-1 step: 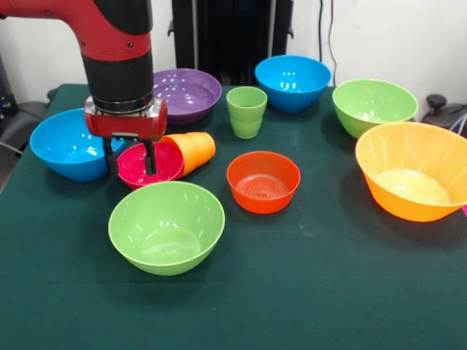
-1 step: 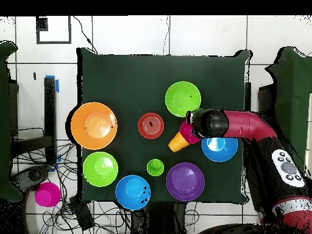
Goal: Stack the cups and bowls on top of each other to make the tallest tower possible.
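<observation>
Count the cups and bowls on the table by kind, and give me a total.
Bowls: 8
Cups: 2
Total: 10

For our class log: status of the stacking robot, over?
Gripper open, fingers straddling magenta bowl rim. Orange cup tipped over, resting against it. Nothing stacked yet.

The robot arm [image 1: 109, 36] is red with a round black part near its end. A red block sits below it, with two thin black fingers [image 1: 149, 157], maybe metal.
</observation>
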`<state>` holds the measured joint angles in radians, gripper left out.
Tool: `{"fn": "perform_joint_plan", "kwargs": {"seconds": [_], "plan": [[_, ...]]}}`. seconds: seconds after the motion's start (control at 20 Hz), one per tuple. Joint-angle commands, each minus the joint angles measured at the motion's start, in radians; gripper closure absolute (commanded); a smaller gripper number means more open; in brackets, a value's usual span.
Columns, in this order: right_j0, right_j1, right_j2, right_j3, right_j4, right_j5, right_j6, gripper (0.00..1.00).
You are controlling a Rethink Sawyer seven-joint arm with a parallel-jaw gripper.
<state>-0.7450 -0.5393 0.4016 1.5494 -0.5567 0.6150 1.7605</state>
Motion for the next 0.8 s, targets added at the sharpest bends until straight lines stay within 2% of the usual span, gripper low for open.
{"fn": "perform_joint_plan", "kwargs": {"seconds": [0.05, 0.4, 0.55, 0.8], "plan": [[0.052, 0.02, -0.06, -0.004, -0.009, -0.031, 0.111, 0.0], [0.071, 0.098, -0.069, -0.052, 0.011, -0.065, 0.119, 0.0], [0.049, 0.098, -0.071, -0.035, 0.008, -0.068, 0.093, 0.0], [-0.048, -0.005, -0.036, 0.006, 0.014, 0.003, -0.046, 0.0]]}}
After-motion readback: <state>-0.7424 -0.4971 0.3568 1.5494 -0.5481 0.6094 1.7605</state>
